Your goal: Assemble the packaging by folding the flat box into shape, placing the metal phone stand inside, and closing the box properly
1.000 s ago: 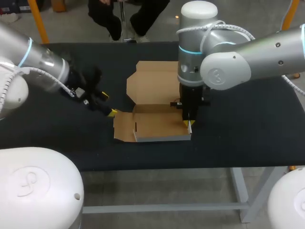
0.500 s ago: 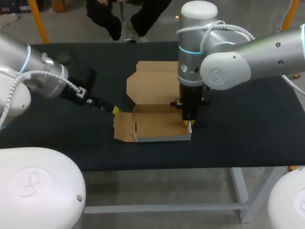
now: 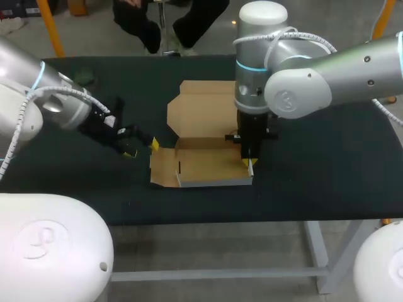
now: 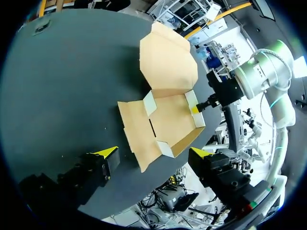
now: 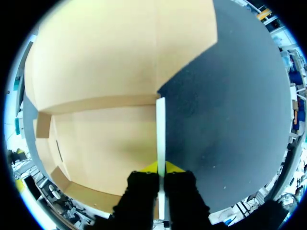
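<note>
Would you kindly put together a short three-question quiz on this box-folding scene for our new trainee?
1. True or false: the left gripper is shut on the cardboard box.
2. Which part of the box does the right gripper pinch? A) its front wall B) its right side wall C) its left flap
3. Fill the gap: the box's lid lies ____ on the table.
Key: 1 false, it is open; 2 B; 3 open.
</note>
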Robot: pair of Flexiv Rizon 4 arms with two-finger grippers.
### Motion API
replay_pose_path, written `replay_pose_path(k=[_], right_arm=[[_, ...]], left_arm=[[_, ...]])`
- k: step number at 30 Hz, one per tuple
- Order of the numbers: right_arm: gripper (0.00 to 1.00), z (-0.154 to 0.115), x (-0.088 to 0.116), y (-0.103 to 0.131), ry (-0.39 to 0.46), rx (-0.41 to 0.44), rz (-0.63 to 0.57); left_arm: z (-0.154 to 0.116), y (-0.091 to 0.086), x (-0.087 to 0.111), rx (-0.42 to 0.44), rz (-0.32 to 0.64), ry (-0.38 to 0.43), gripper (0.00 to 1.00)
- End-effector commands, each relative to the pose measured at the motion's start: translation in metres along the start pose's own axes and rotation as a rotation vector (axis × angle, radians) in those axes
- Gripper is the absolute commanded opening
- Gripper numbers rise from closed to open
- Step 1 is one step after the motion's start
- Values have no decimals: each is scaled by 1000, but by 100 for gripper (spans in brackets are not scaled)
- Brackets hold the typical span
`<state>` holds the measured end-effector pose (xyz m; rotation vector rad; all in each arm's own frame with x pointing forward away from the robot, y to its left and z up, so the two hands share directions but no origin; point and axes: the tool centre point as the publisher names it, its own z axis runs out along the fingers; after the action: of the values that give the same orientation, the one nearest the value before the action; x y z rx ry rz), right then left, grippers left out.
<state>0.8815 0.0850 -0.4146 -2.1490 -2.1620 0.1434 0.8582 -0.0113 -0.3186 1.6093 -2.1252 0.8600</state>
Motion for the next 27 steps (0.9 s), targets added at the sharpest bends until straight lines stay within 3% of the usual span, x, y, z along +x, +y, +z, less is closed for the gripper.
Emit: replay_pose_path(k=[1, 10, 14, 17, 19, 21, 27], right_arm=[[0, 1, 1, 3, -3, 6, -1], [0, 1, 1, 3, -3, 6, -1], [0, 1, 1, 3, -3, 6, -1], [0, 1, 1, 3, -3, 6, -1], [0, 1, 1, 3, -3, 6, -1], [0, 1, 1, 3, -3, 6, -1], [0, 1, 1, 3, -3, 6, -1]], left_arm=[[16, -15, -16, -87, 4, 56, 100], [43, -12, -26, -131, -22, 81, 100], [55, -6, -28, -138, -42, 103, 91], [63, -2, -29, -142, -54, 106, 73], [68, 1, -28, -144, -63, 102, 68], [71, 3, -26, -142, -78, 88, 51], [72, 2, -15, -97, -104, 16, 14]])
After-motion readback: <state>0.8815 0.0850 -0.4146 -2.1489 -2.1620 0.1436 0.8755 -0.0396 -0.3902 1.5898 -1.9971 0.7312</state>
